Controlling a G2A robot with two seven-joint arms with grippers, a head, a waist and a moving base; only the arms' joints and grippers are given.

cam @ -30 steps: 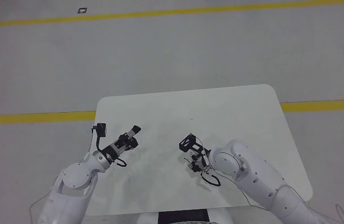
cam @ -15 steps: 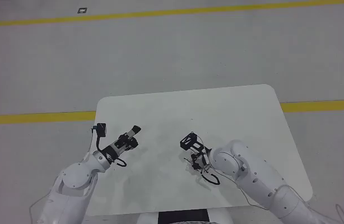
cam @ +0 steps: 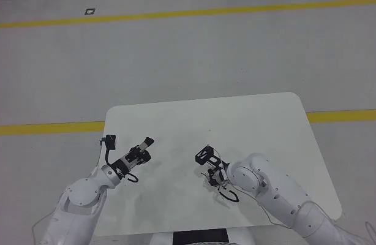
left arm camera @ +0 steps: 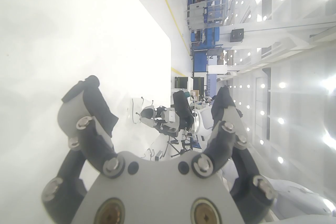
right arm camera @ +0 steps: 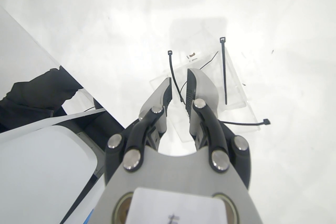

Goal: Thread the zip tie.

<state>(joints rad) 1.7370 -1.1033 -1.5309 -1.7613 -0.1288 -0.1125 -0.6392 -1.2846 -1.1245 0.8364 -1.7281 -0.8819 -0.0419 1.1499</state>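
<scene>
In the top view, the left hand (cam: 146,149) is held above the near left part of the tabletop (cam: 237,116). The right hand (cam: 210,179) sits low over the near middle, well apart from it. The ties are too small to make out here. In the left wrist view, the left hand's fingers (left arm camera: 90,104) are spread wide and hold nothing. The right hand is visible farther off, pointed down at the tabletop beside a few thin ties. In the right wrist view, the right hand is narrowed but not closed, with a gap visible between its two pads. One black zip tie (right arm camera: 173,75) runs through that gap, its head end beyond the fingertips and its strap close against one pad. This tie rests partly on a clear plastic tray (right arm camera: 237,93), which also carries a second tie (right arm camera: 223,70). A third tie (right arm camera: 244,124) lies across the tray's edge. The step in hand appears to be the pick-up, as nothing is threaded yet. The next move calls for closing the right hand on the strap and lifting it clear of the tray without dragging the neighbouring ties. The strap should then be presented so the left hand can take one end and the tail can be aligned with the head slot.
</scene>
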